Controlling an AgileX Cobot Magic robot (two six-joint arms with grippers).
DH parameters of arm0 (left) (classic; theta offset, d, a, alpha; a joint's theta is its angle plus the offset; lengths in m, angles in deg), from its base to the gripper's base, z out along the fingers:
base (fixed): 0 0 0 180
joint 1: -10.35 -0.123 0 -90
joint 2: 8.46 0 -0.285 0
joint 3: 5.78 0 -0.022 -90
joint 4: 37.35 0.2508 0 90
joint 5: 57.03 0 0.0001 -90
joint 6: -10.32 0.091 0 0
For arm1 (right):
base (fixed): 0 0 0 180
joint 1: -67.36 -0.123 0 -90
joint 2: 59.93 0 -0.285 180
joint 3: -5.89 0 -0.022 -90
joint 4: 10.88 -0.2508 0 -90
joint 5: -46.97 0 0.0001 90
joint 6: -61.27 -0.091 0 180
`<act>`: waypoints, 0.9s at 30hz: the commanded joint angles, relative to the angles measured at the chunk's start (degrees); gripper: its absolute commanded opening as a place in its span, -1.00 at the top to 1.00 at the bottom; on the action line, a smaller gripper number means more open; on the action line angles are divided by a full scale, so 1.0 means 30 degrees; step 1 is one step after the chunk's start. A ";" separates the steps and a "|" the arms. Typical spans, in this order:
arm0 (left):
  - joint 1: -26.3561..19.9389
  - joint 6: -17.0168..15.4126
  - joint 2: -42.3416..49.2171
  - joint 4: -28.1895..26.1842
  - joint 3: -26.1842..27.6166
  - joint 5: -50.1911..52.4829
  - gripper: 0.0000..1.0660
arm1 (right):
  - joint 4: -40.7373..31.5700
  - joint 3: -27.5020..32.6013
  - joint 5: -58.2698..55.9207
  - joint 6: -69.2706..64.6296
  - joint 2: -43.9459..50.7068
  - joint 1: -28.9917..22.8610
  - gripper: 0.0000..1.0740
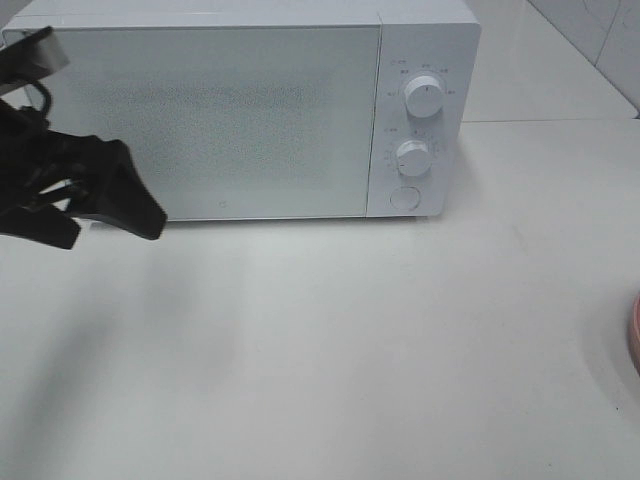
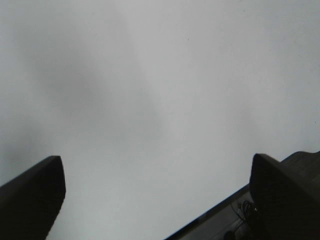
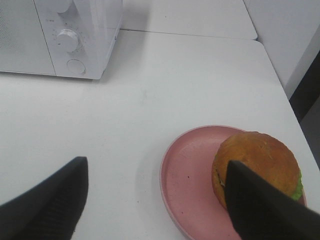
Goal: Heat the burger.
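The burger [image 3: 255,155], with a golden-brown bun and a bit of green at its edge, sits on a round pink plate [image 3: 185,175] in the right wrist view. My right gripper [image 3: 155,200] hovers open above the table beside the plate, one finger in front of the burger and not touching it. In the exterior high view only a sliver of the plate [image 1: 635,335] shows at the right edge. The white microwave [image 1: 220,110] stands at the back with its door shut. My left gripper [image 1: 112,233] is open and empty near the microwave's left front corner.
The microwave's control panel carries two knobs [image 1: 425,95] [image 1: 412,157] and a round button [image 1: 404,196]. The white table [image 1: 330,350] stretches in front of it. A table edge and dark gap [image 3: 305,95] lie to the right of the plate.
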 commanded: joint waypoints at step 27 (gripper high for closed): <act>-0.7009 -0.4087 1.2395 0.6188 -0.4660 -0.3934 -0.71 | -0.0019 -0.0019 0.0286 0.0134 0.0477 0.0095 -0.34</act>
